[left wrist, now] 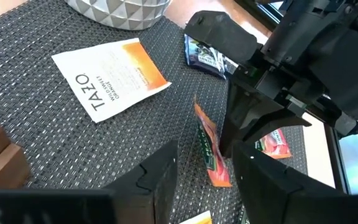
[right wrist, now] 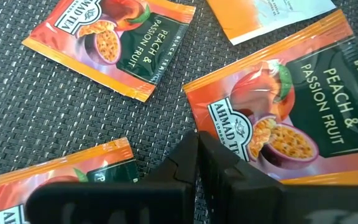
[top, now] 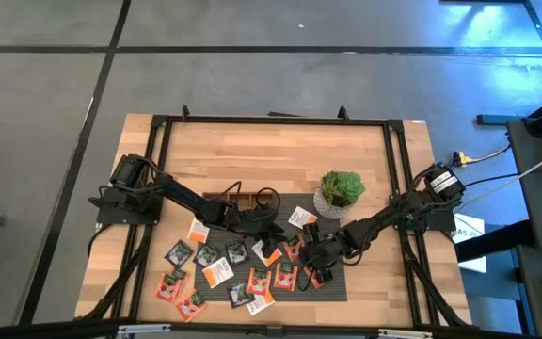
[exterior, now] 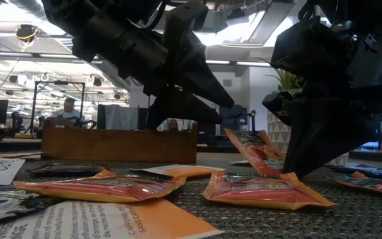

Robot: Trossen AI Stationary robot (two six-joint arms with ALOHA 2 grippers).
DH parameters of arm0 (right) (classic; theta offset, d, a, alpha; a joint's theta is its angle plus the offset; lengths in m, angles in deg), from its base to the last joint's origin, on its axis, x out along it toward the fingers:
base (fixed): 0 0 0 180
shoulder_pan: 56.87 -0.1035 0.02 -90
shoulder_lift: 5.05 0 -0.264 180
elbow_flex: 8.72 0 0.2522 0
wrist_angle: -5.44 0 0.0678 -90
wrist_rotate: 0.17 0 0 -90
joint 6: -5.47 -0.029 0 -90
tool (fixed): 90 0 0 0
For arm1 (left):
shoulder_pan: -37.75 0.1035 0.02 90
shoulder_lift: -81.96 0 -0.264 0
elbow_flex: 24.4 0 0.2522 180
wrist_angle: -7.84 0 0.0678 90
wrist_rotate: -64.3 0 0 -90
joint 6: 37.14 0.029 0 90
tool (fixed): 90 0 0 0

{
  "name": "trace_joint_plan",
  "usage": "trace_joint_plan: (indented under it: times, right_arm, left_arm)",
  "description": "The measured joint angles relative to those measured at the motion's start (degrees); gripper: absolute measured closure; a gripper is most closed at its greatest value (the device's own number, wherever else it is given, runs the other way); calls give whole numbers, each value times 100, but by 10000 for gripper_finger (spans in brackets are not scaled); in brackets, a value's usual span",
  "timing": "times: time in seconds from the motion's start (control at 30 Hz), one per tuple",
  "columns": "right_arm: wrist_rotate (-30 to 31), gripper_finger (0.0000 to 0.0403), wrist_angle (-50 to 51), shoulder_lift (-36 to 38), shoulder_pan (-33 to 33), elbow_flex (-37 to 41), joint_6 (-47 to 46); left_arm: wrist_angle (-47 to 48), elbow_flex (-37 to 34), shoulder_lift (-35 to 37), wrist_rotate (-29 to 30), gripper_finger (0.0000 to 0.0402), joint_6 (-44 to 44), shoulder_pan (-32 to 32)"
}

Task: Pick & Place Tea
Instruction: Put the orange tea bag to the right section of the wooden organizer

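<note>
Several flat tea sachets, orange-red, dark and white with orange, lie scattered on a dark woven mat [top: 332, 287]. My right gripper [top: 310, 252] stands with its tips down on the mat, shut on one orange-red sachet [exterior: 254, 149] that rises tilted beside it. My left gripper [left wrist: 204, 180] hovers part open well above the mat, a short way to the left of that sachet [left wrist: 209, 149] and pointing at it. A white TAZO sachet [left wrist: 110, 81] lies flat farther off, near the plant pot. My right gripper [right wrist: 197, 152] pinches the orange-red peach sachet by a corner of its lower edge [right wrist: 219, 134]. The fingers come steeply from above. The sachet stands tilted on that edge at the mat, its free end [exterior: 234, 136] raised toward the left arm.
A potted green plant [top: 340, 193] stands at the mat's far right. A long wooden tray [top: 238, 198] lies behind the left gripper. More sachets lie flat near the right fingers, among them one [right wrist: 114, 46] and another [exterior: 264, 192]. Bare wood [top: 280, 151] fills the table's far half.
</note>
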Motion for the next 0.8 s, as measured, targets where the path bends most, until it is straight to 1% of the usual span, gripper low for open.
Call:
trace_joint_plan:
  times: [0.17,0.23,0.43,0.53,0.67,0.8]
  right_arm:
    - [2,382,0,-2,0,0,0]
    - [2,382,0,0,2,0,0]
    - [2,382,0,-1,2,0,-2]
    - [0,382,0,0,2,0,-11]
    - [0,382,0,0,2,0,-13]
    - [0,382,2,0,2,0,-4]
  left_arm:
    - [0,0,0,13,262,25,0]
    - [6,2,0,100,266,158,-15]
    - [862,521,0,264,280,500,-98]
    - [1293,705,0,350,288,516,-129]
    - [1340,717,-9,367,294,322,-125]
    - [1154,723,-277,240,297,108,-125]
